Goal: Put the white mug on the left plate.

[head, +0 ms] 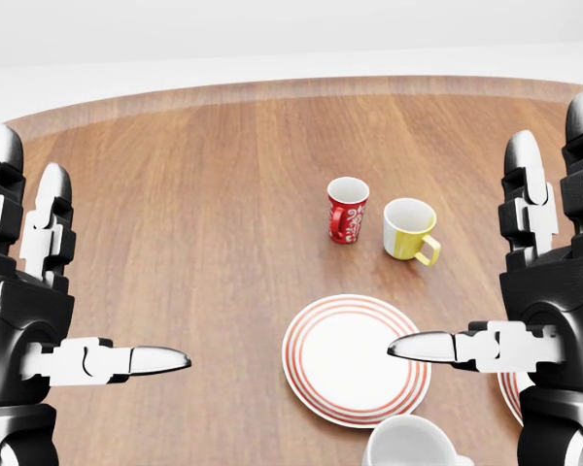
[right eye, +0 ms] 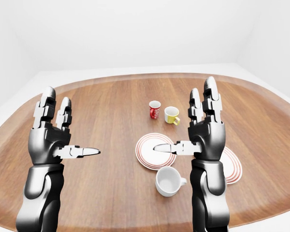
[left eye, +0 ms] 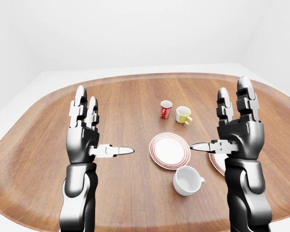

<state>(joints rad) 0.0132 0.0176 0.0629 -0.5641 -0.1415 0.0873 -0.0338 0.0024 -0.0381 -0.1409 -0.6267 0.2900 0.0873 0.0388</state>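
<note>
Nothing of the task is done yet, as I read it from my station. Left-eye view first: the white mug [left eye: 187, 180] stands upright on the wooden tabletop [left eye: 125, 101], empty, handle toward three o'clock. It sits at about five o'clock from the left plate [left eye: 169, 150], just beside the rim; I cannot tell whether it touches. The right plate [left eye: 216, 162] is mostly hidden by my right hand [left eye: 238, 133]. At twelve o'clock from the left plate stand a red mug [left eye: 166, 109] and a yellow mug [left eye: 183, 114], near each other.

Head view: the left plate is bare, and only the white mug's rim shows at the bottom edge, at five o'clock from the plate. My left hand [head: 24, 291] and right hand are raised at either side, fingers straight up, thumbs pointing inward, holding nothing.

Right-eye view: both hands hover above the tabletop, well apart from the white mug.

What is left, in my judgement: reach down with the right hand, grasp the mug, lift it, set it on the left plate.
</note>
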